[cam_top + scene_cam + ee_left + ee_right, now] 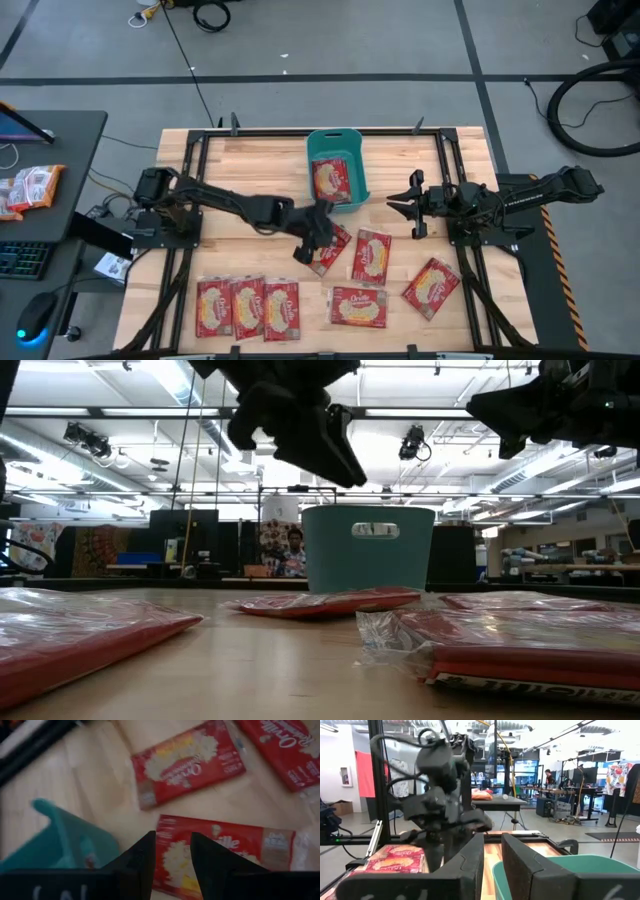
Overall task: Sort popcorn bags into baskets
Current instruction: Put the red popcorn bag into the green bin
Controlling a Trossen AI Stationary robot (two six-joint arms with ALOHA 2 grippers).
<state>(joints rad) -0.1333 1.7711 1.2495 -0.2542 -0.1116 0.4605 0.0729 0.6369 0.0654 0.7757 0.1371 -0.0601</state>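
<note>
Left claw (312, 240) hovers slightly spread, empty, over a popcorn bag (333, 246); it's probably light, floppy and slick, so pinch an edge.

White letters "Orville" stand on the popcorn bag (220, 852) just ahead of the left gripper's (172, 851) jaws.

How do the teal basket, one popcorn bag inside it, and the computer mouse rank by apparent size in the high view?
1. Teal basket
2. Popcorn bag inside it
3. Computer mouse
</note>
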